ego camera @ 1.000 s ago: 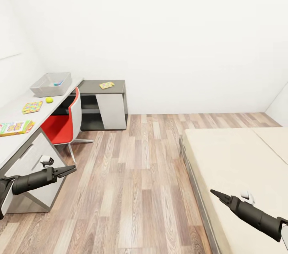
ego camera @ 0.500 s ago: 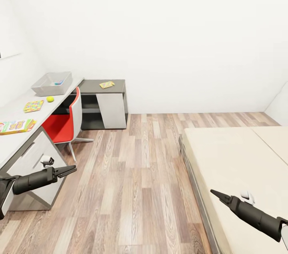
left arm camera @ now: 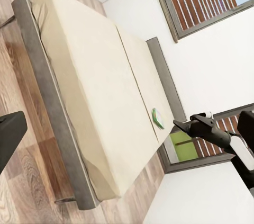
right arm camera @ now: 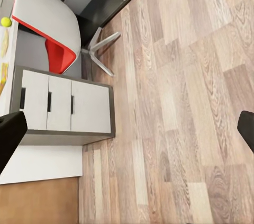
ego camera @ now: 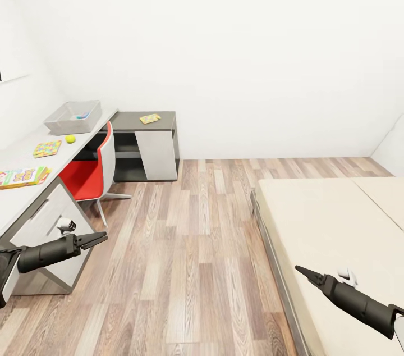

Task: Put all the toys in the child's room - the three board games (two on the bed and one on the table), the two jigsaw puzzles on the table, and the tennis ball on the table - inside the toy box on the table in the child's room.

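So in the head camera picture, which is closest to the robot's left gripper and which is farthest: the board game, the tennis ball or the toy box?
From the left gripper:
1. Board game, on the table's near end.
2. Tennis ball, farther along the table top.
3. Toy box, at the far end by the wall.

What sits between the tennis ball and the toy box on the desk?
Nothing visible. The tennis ball lies on the bare desk top just in front of the toy box; the jigsaw puzzle is beside the ball, off that line.
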Available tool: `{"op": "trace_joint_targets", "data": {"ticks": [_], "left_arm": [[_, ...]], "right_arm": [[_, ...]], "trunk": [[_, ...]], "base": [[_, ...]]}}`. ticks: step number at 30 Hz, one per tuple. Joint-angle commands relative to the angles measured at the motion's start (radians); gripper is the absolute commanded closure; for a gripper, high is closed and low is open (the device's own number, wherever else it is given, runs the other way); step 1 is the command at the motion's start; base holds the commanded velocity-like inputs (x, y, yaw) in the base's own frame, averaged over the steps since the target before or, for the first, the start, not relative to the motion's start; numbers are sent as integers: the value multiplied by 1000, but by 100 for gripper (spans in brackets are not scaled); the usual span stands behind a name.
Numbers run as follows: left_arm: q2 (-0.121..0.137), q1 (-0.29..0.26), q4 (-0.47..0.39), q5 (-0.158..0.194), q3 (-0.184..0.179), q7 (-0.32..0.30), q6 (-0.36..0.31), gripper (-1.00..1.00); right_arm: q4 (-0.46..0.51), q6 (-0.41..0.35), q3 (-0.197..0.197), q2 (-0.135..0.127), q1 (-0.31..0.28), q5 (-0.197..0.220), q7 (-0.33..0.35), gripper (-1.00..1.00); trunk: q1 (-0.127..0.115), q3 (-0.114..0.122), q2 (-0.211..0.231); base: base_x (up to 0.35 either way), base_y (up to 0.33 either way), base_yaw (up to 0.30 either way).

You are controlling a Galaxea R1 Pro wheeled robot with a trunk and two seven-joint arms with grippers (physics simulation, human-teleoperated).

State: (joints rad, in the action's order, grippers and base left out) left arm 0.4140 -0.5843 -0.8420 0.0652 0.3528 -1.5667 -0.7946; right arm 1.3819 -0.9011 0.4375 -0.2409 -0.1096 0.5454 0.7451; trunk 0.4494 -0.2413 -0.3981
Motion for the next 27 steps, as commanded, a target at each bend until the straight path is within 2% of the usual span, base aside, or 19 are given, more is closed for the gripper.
{"op": "trace_joint_targets", "data": {"ticks": [1,27], "left_arm": [[0,-1,0,-1,0,-4,-11,-100],[0,-1,0,-1,0,-4,-10,-100]], "right_arm": [[0,-5,1,0,-1,-1,3,-100],[-6,-5,0,0,-1,-1,3,-100]], "trunk": [[1,-2,-2],[1,-2,-2]], "base": [[-21,0,0],[-24,0,0]]}}
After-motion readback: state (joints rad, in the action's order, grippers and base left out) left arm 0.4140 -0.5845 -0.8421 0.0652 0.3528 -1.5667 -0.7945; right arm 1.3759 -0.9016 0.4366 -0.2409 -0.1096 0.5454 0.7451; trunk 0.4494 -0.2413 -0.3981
